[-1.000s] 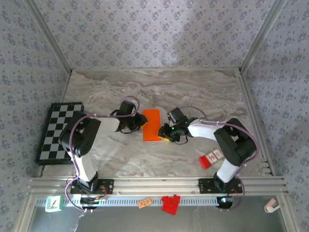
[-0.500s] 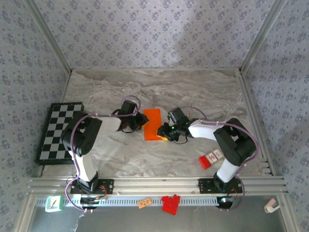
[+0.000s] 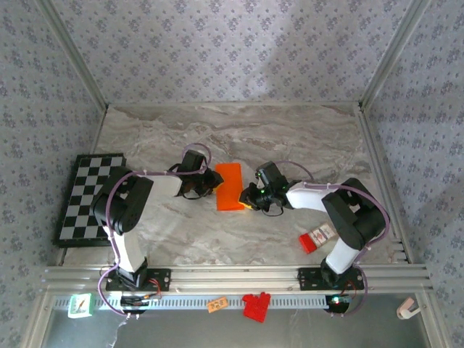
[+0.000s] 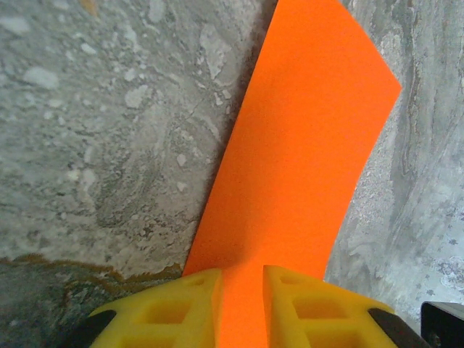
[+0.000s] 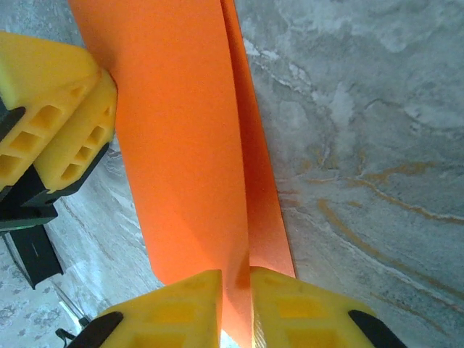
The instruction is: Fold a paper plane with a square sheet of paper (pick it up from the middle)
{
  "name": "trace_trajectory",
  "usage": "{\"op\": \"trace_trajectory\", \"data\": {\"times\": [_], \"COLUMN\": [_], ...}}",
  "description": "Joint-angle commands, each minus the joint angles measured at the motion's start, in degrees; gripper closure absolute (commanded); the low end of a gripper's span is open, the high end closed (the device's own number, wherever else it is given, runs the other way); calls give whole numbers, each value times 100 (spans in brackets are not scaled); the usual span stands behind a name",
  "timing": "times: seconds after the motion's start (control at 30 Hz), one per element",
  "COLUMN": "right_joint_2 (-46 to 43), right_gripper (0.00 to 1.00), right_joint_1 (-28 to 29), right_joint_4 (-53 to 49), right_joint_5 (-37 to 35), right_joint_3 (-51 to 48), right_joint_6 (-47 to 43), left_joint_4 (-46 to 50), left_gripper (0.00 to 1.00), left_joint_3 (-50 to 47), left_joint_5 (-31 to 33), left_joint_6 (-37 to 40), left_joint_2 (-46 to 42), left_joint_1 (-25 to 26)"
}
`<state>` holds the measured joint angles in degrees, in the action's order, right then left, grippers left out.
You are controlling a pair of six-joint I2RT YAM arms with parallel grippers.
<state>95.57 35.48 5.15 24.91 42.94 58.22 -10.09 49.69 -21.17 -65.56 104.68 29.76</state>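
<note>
- Closing over the past second, the right gripper has brought its yellow fingers together, and its wrist has edged slightly to the right. They now pinch the near right edge of the orange paper.
- Opposite, the left gripper stays where it was. Its fingers are pressed onto the paper's left edge, with the sheet running up between them.
- Orange and folded, the paper sits mid-table between the two grippers, about where it lay before. The right wrist view shows two layers meeting along a crease.
- From the left wrist, the sheet curves away from the fingers over the marble-patterned table.
- At the table's left edge a checkerboard lies well apart from the paper, and a red-and-white box lies near the right arm.
</note>
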Motion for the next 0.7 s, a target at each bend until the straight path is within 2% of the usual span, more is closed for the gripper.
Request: {"op": "trace_trajectory", "data": {"times": [0.0, 0.17, 0.27, 0.43, 0.67], "right_joint_2": [-161, -203, -232, -310, -286], "right_gripper": [85, 94, 97, 98, 98], "right_joint_1": [-37, -57, -68, -110, -123], "right_joint_4": [56, -240, -485, -830, -1283], "right_joint_5": [23, -20, -57, -32, -47], "right_joint_3": [-72, -37, 1, 64, 204], "right_joint_6": [107, 59, -26, -130, -283], "left_joint_4": [702, 360, -210, -347, -335], "left_gripper": [77, 76, 72, 68, 68], "left_joint_3": [-140, -113, -133, 99, 229], "left_joint_5": [159, 70, -102, -285, -574], "left_joint_6": [103, 448, 669, 954, 940], "left_joint_2": [216, -42, -288, -337, 22], "left_joint_1": [117, 126, 96, 50, -64]}}
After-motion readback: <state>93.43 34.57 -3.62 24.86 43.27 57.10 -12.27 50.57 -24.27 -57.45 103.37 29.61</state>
